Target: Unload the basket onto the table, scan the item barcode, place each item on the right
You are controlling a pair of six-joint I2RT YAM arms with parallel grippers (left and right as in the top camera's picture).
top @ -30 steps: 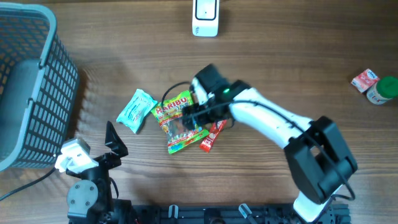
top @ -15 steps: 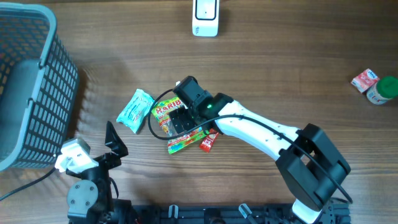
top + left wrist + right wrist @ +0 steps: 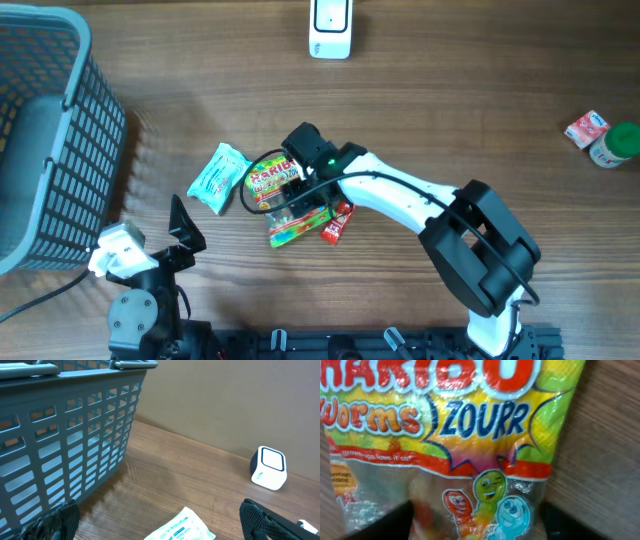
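Overhead view: the gummy bag [image 3: 277, 196] lies flat on the wood-grain table [image 3: 450, 100], just toward 9 o'clock from the table's centre. It is a glossy film pouch, yellow and red at the top and clear toward the bottom. The right gripper [image 3: 292, 188] sits directly over it, and the white right arm covers part of its 3 o'clock side.

At 9 o'clock of the bag, just beside it, lies a crinkled teal-and-white sachet [image 3: 220, 177]. A narrow red stick packet [image 3: 338, 220] protrudes at 4 o'clock, partly under the arm. The white scanner box [image 3: 330, 28], with rounded corners, stands at 12 o'clock, well apart. A grey plastic lattice basket [image 3: 60, 140] fills the 10 o'clock corner. A small red-and-white carton [image 3: 587, 128] and a green-capped container [image 3: 615, 145] sit at the 3 o'clock edge.

Right wrist view: the bag [image 3: 450, 450] reads "Worms" and "ZOURR" under large red letters, above red, green and blue cartoon faces. The right gripper [image 3: 475, 527] fingers stand apart, one at each side of the bag; contact with the film cannot be told.

Left wrist view: the left gripper [image 3: 160, 522] is spread wide with nothing between its fingers.
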